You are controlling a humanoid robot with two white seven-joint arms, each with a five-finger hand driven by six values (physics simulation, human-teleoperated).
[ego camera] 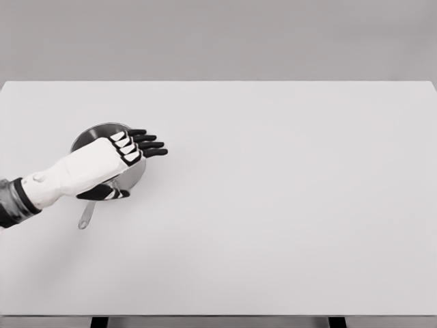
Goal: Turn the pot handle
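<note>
- My left hand [113,160] has its fingers [147,145] stretched out flat and spread, holding nothing; the thumb hangs below the palm.
- Nearest me, the pot handle [87,215] juts from the pot toward me, untouched.
- The pot [95,131] sits under my hand on the worktop [287,205].
- I judge I'm in the approach: next, lower to the handle and close on it.

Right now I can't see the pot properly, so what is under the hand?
The left hand hovers over the steel pot; its rim and handle show. Most of the inside is covered.
</note>
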